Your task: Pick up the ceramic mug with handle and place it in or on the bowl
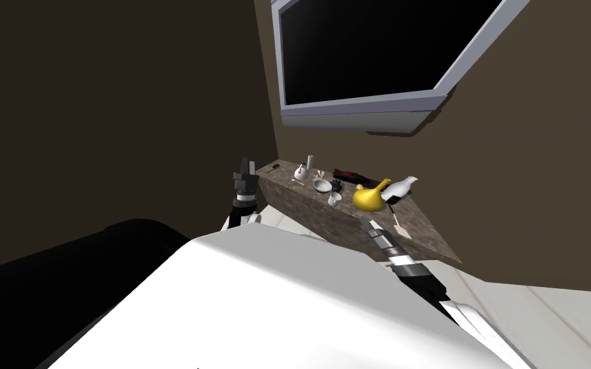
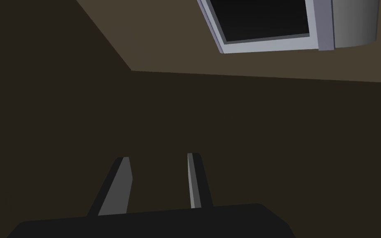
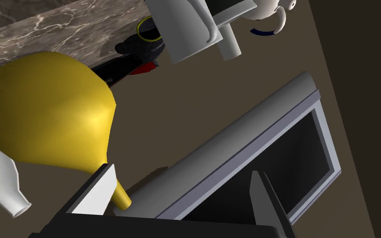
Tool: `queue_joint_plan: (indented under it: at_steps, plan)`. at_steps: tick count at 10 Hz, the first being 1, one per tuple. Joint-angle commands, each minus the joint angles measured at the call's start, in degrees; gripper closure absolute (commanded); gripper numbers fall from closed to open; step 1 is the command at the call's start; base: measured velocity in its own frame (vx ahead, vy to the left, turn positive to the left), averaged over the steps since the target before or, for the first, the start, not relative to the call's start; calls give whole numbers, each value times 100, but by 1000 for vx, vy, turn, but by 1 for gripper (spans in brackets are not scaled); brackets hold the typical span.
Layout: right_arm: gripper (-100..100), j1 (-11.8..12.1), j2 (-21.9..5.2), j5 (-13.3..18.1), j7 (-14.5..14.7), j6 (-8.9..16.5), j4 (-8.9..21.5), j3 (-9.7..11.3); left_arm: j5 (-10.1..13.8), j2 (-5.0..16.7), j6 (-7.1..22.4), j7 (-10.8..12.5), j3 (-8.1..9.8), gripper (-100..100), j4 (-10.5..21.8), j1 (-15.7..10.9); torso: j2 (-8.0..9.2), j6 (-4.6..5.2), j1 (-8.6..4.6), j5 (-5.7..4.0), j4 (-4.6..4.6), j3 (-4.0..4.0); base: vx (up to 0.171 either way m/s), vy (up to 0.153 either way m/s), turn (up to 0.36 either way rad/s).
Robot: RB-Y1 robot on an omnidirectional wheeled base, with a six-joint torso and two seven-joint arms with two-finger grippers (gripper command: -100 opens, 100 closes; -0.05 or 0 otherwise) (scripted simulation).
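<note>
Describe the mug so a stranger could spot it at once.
Find the marble-topped counter under the grey-framed black panel. Near its front edge, between the white bowl and the yellow vase, stands the mug: a small pale cup with a loop handle.

We are facing room corner: dark brown walls (image 1: 95,96) meeting behind brown marbled counter (image 1: 326,221). Grey-framed black panel (image 1: 377,57) hanging on wall above counter's far edge. Pale plank floor (image 1: 544,320) showing beside counter's right end. Light staying dim throughout.
</note>
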Motion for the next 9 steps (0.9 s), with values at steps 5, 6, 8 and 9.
queue_joint_plan:
  at_steps: [5, 6, 8, 9]
  plan:
    - [-100, 424, -853, 397, 255, -54, 306, -245, 0, 0, 0, 0, 0, 0, 0, 0, 5, 0, -11, -3, 1, 3, 36, 80, 69]
    - [-100, 541, -1036, 522, 338, -61, 417, -317, 0, 0, 0, 0, 0, 0, 0, 0, 3, -1, -3, -2, 1, 2, 60, 129, 97]
    - [-100, 655, -1337, 645, 421, -63, 529, -390, 0, 0, 0, 0, 0, 0, 0, 0, -1, 1, 2, 0, 0, -1, 52, 94, 38]
    - [-100, 765, -1509, 766, 503, -58, 641, -462, 0, 0, 0, 0, 0, 0, 0, 0, -1, -1, 1, 0, 0, -1, 57, 128, 74]
